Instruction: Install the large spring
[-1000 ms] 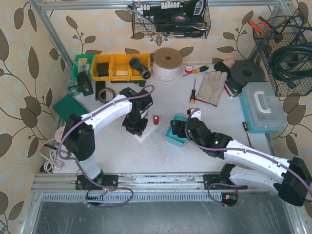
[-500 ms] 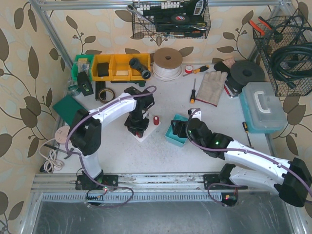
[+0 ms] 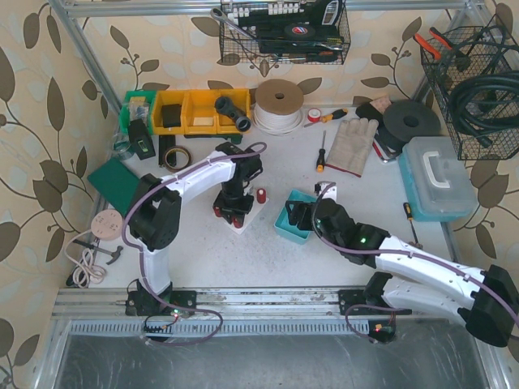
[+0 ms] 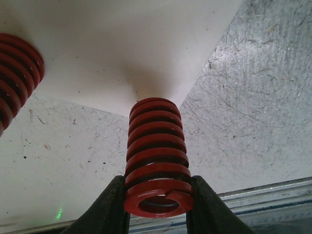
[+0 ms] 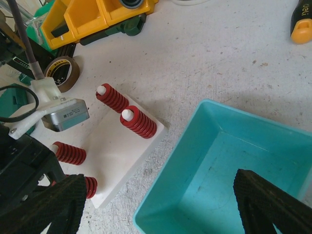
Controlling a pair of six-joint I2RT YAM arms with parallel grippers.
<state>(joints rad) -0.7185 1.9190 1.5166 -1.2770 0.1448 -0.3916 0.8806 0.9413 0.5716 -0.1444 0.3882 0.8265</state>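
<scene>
Left tool [image 4: 157,207] pinches the spring [image 4: 156,146], its far end meeting the plate [image 4: 122,48] ahead — seating looks nearly done, only release left. Right tool [image 5: 161,209] hangs spread, empty.

The left gripper [image 3: 231,208] now sits further right over the white plate [image 3: 246,222], closer to the upright red spring [image 3: 262,195].

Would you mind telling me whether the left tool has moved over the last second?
Yes, slightly: the left tool has shifted right, away from the tape roll and toward the teal bin.
</scene>
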